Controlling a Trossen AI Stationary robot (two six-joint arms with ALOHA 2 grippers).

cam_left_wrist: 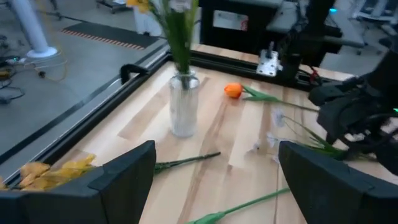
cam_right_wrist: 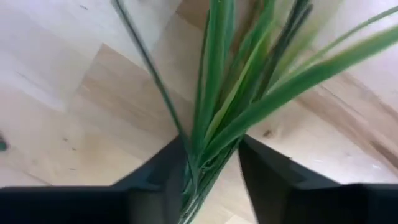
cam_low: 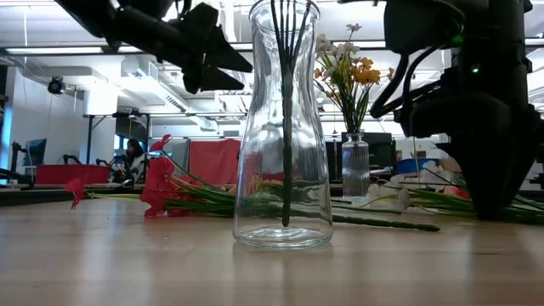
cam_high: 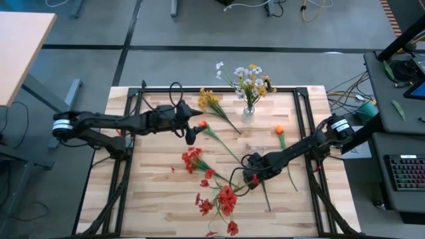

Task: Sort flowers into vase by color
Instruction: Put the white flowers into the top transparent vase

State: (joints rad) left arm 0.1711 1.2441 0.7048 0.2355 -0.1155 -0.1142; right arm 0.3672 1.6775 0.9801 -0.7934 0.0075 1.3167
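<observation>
Red flowers [cam_high: 222, 196] strewn mid-table, other stems between closing right gripper [cam_right_wrist: 214, 163] fingers. Yellow spray [cam_high: 210, 101] and orange bloom [cam_high: 279, 131] lying flat. White-yellow bunch upright in vase [cam_high: 248, 111]. Left gripper [cam_left_wrist: 211, 177] spread wide, nothing held.

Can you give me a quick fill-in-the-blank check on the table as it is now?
1. The right gripper is closing around a bundle of green ____.
2. The vase at the table's far edge holds white and ____ blossoms.
3. The left gripper is ____ and holds nothing.
4. The loose yellow flower lies on the table to the ____ of that vase in the high view.

Missing words: stems; yellow; open; left
</observation>
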